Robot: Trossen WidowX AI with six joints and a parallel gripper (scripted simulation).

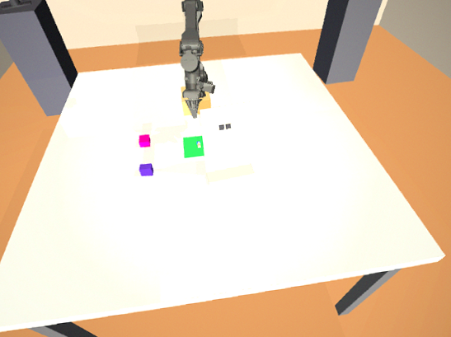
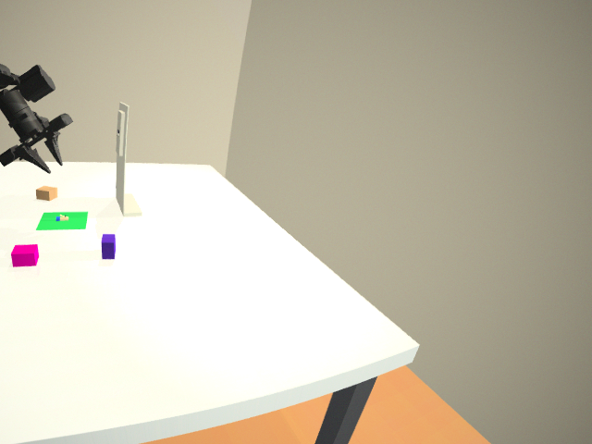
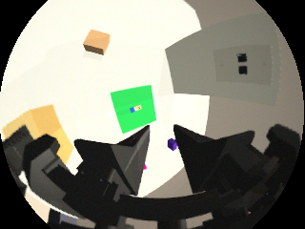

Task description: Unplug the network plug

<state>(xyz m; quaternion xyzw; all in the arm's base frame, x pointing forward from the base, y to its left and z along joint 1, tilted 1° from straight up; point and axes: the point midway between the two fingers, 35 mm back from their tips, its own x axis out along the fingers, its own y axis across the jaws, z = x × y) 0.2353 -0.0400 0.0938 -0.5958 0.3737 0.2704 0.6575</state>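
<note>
The small plug [image 1: 199,144] [image 2: 62,218] [image 3: 133,109], beige with a blue end, lies on the green marked square [image 1: 189,152] [image 2: 47,223] [image 3: 142,94], inside its edges. The upright panel [image 2: 121,177] [image 3: 195,62] [image 1: 224,126] has two dark sockets [image 3: 242,64], with no plug seen in either. My gripper [image 1: 195,117] [image 2: 55,168] [image 3: 162,128] is open with nothing between its fingertips. It hangs in the air above the table, clear of the plug and on the socket side of the panel.
A magenta block [image 1: 144,140] [image 2: 24,255] and a purple block [image 1: 146,169] [image 2: 108,246] [image 3: 172,144] stand on the table. An orange-brown block [image 2: 46,192] [image 3: 96,42] stands beyond the square in the exterior view. A yellow-orange block [image 3: 50,126] shows at the left in the wrist view.
</note>
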